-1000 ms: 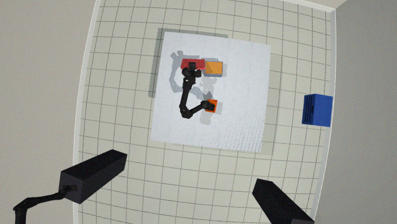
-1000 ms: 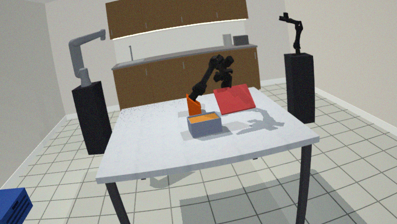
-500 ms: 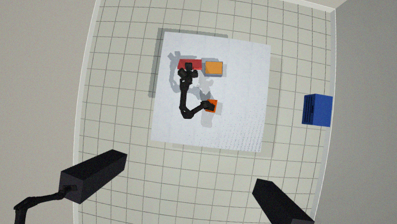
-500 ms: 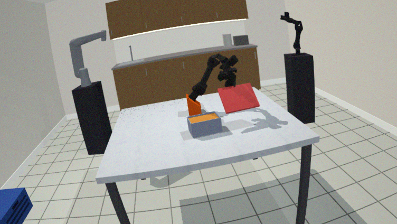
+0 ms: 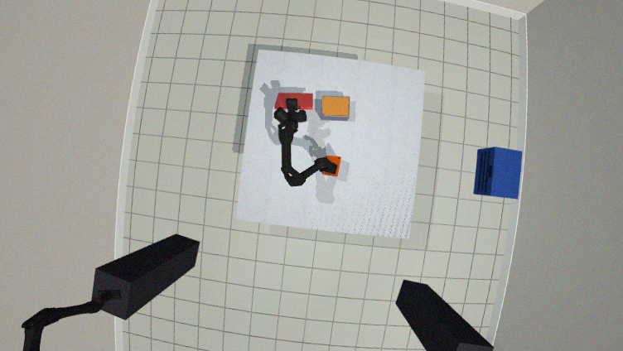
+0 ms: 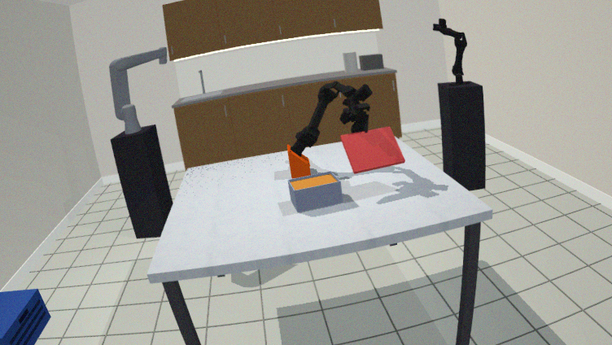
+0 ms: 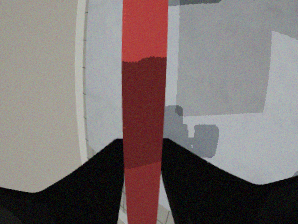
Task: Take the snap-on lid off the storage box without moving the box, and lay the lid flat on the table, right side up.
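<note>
Above the table [image 5: 374, 183] [image 6: 222, 231] [image 7: 240, 145], the pincer [image 5: 292, 103] [image 6: 360, 128] [image 7: 141, 147] grips the lid [image 5: 301, 100] [image 6: 373, 151] [image 7: 145, 95].

Lid [image 7: 145, 100], red: upper end cut off by wrist frame. Blue case [image 6: 21, 315]: cropped at exterior view's left edge. Arm's wrist [image 5: 291, 115]: detail indistinct from above.

The red, flat rectangular lid [image 5: 301, 101] [image 6: 373, 150] [image 7: 144, 100] was off, tilted above the table; the blue-grey storage box [image 5: 335, 117] [image 6: 319, 197] stood upright and uncovered, orange inside.
</note>
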Controlling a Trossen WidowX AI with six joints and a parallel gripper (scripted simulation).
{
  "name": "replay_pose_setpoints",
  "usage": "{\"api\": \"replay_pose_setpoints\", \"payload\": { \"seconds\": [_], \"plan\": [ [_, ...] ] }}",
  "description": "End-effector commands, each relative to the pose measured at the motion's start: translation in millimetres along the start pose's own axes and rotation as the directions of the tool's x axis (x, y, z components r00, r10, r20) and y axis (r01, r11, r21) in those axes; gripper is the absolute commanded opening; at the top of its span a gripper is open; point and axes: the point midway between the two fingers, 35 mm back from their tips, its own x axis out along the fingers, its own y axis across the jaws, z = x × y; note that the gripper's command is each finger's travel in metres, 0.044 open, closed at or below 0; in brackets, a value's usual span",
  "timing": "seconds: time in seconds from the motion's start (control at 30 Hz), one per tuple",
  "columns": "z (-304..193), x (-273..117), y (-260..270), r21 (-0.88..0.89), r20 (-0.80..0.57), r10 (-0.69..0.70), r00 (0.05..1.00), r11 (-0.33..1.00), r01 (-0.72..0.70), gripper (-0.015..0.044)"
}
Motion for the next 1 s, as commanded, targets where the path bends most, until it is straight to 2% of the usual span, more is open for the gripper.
{"api": "replay_pose_setpoints", "payload": {
  "seconds": [0.0,0.97],
  "plan": [
    [-1,-1,2,0.002,0.003,0.014,1.000,1.000,-0.014,0.0000],
    [2,17,-20,0.003,0.002,0.015,1.000,1.000,-0.015,0.0000]
  ]
}}
